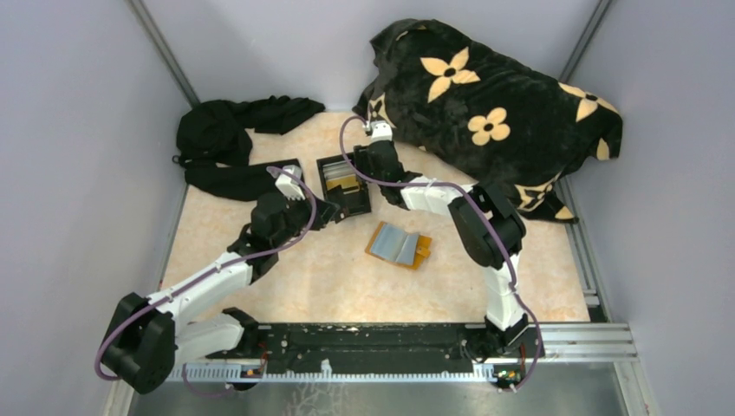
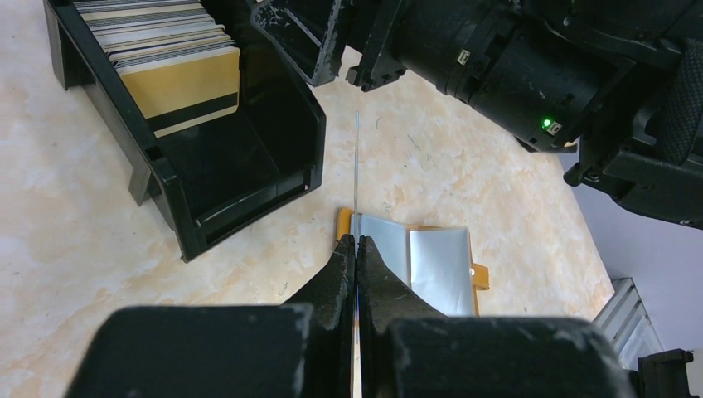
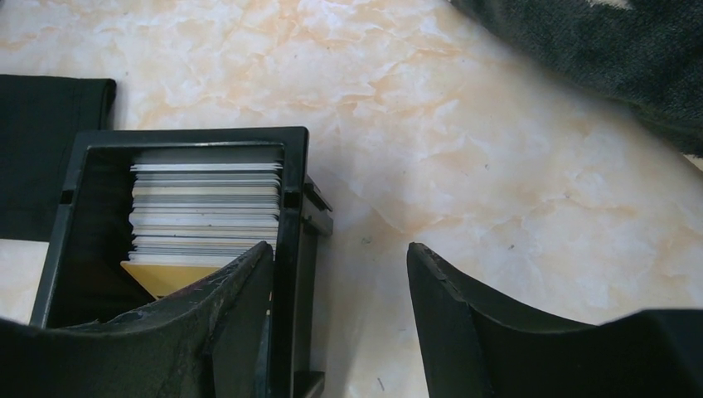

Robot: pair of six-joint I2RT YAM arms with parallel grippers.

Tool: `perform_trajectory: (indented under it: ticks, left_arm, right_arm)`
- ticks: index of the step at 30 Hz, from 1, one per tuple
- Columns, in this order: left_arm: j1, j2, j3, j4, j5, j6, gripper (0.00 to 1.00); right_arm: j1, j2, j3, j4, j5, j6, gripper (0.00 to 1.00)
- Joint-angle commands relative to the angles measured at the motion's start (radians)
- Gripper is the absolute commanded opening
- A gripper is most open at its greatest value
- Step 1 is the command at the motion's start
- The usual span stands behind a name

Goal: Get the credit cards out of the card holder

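The small flat orange-tan card holder [image 1: 422, 252] lies on the marbled table [image 1: 286, 286] between the arms, open at its silvery-grey plastic sleeves. The left gripper [image 2: 356, 240] is clenched on one thin card [image 2: 356, 166] (seen edge-on) beside the black open-topped box [image 2: 178, 207]. The right gripper [image 3: 340, 274] hangs released over that box's wall.

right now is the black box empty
No, the black box holds a packed stack of cards, seen from above in the right wrist view.
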Motion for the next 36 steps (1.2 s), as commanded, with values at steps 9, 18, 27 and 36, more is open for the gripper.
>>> perform_trajectory:
  ticks: [9, 18, 27, 36]
  left_arm:
    - [0.019, 0.000, -0.036, 0.038, 0.042, -0.032, 0.00]
    - [0.025, -0.006, -0.048, 0.034, 0.043, -0.030, 0.00]
    - [0.028, 0.014, -0.060, 0.049, 0.053, -0.038, 0.00]
    - [0.031, 0.001, -0.061, 0.049, 0.047, -0.035, 0.00]
  right_arm:
    - [0.022, -0.097, -0.096, -0.006, -0.012, -0.011, 0.58]
    - [0.026, -0.111, -0.113, 0.007, -0.049, -0.008, 0.36]
    - [0.040, -0.121, -0.124, 0.009, -0.092, -0.027, 0.13]
    - [0.067, -0.135, -0.143, 0.033, -0.148, -0.028, 0.03]
